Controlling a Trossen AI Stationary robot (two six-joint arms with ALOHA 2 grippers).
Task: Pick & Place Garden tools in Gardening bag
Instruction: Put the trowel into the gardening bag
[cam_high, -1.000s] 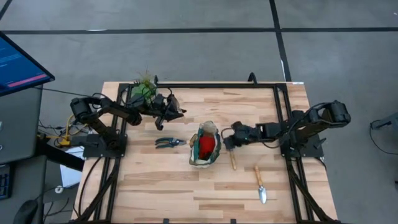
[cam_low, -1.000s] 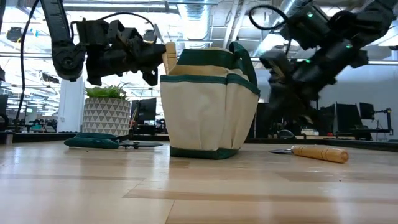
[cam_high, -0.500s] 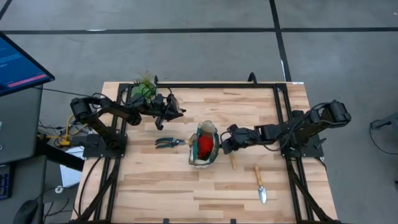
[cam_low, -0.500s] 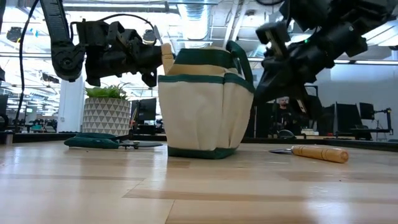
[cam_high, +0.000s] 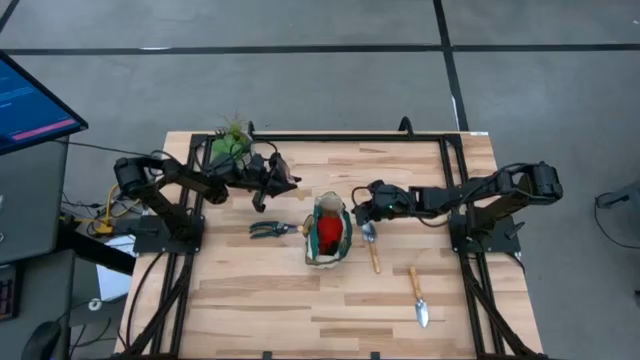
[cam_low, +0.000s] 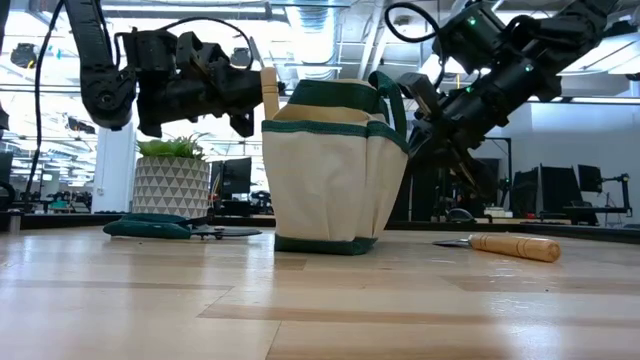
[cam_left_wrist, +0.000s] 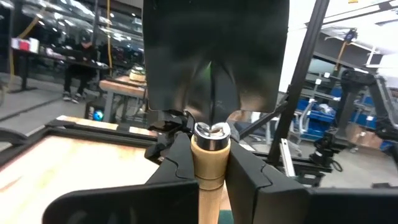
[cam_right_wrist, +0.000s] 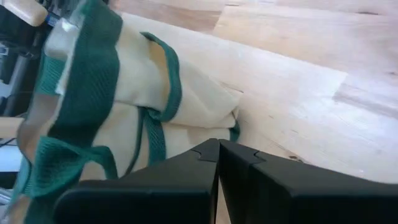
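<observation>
Left gripper (cam_high: 268, 183) clenched on wooden-handled shovel (cam_left_wrist: 211, 93), left of centre; right gripper (cam_high: 362, 208) clenched empty beside gardening bag (cam_high: 330, 232), frame centre; shears (cam_high: 272, 229) left of bag, two trowels (cam_high: 419, 295) lower right.

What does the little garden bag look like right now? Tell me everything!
The gardening bag is soft beige cloth with green trim, green strap handles and side pockets. It stands upright near the middle of the wooden table, mouth open upward, with something red inside. The right end effector, shut, is close beside it; whether it touches is unclear. Pruning shears lie apart on its other side.
</observation>
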